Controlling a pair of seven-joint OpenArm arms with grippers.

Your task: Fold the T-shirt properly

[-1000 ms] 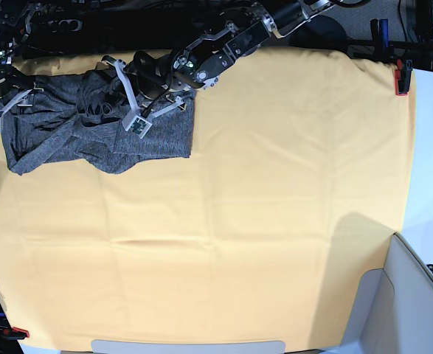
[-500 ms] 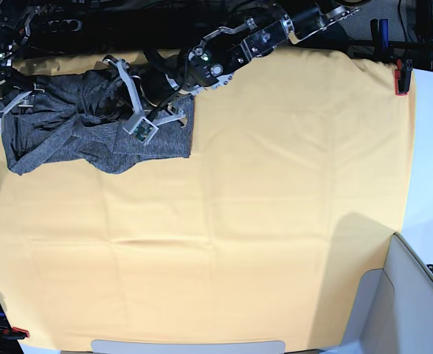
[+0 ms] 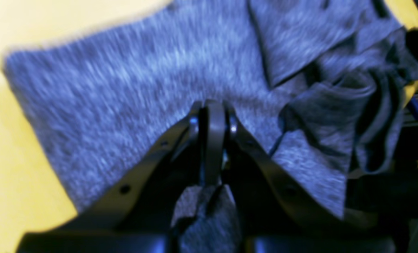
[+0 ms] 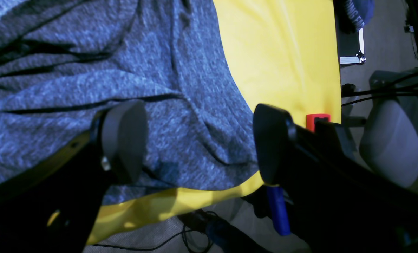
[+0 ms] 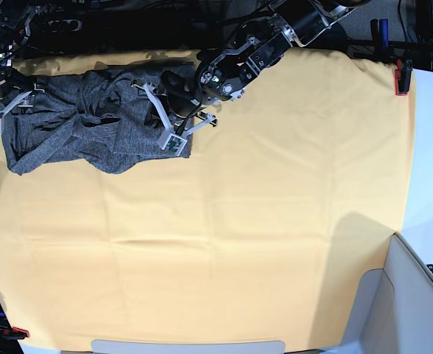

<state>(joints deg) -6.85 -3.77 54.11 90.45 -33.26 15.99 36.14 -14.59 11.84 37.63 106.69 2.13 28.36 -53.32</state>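
At the far left of the base view the right gripper [image 5: 2, 107], a black two-fingered claw with pale fingertip parts, is hanging over the left end of the T-shirt [image 5: 91, 129], a heathered dark-grey knit garment of thin soft fabric that is lying bunched and creased in the upper left part of the yellow-orange cloth sheet [image 5: 260, 221] covering the table. In the right wrist view that claw is standing wide apart, its two rounded dark pads [image 4: 124, 140] spread with nothing between them, and the grey knit is lying below and behind them, running off toward the sheet's edge. A small red clamp [image 4: 317, 119] is gripping that edge just beside the outer finger. Beyond the sheet, at the top of this view, a dark blue object [image 4: 354, 12] is carrying pale lettering that is cut off and too partial to read; no print or label is showing on the garment itself. Further right in the base view, the left gripper [image 5: 178, 133] is sitting over the right-hand edge of the garment. In the blurred left wrist view its fingers are pressed fully together, and grey fabric is showing beneath and behind the tips, but whether any of it is pinched cannot be told. At the sheet's right corner another red clamp [image 5: 401, 80] is holding the cloth.
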